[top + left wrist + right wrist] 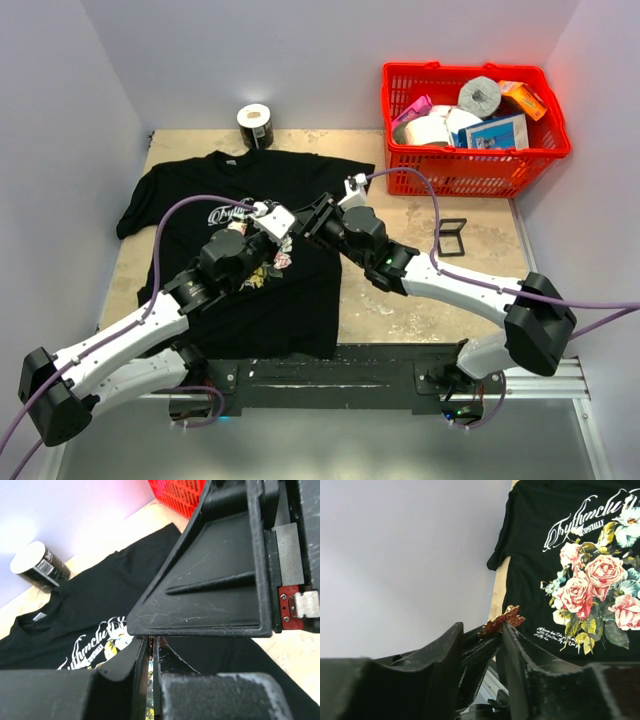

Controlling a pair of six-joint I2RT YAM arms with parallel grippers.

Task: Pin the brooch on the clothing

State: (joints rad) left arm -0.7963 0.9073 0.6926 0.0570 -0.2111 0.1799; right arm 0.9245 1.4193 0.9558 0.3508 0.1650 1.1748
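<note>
you face plain pale walls (300,60) on three sides | tan mottled worktop (470,290) | black rail (330,375) along its near edge | soft even light

Black T-shirt (530,555) (pink rose print)

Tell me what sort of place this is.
Probably a robot test cell in a lab: two arms bolted to a rail at a table edge, plain white walls close around it, and a red basket of odds and ends.
</note>
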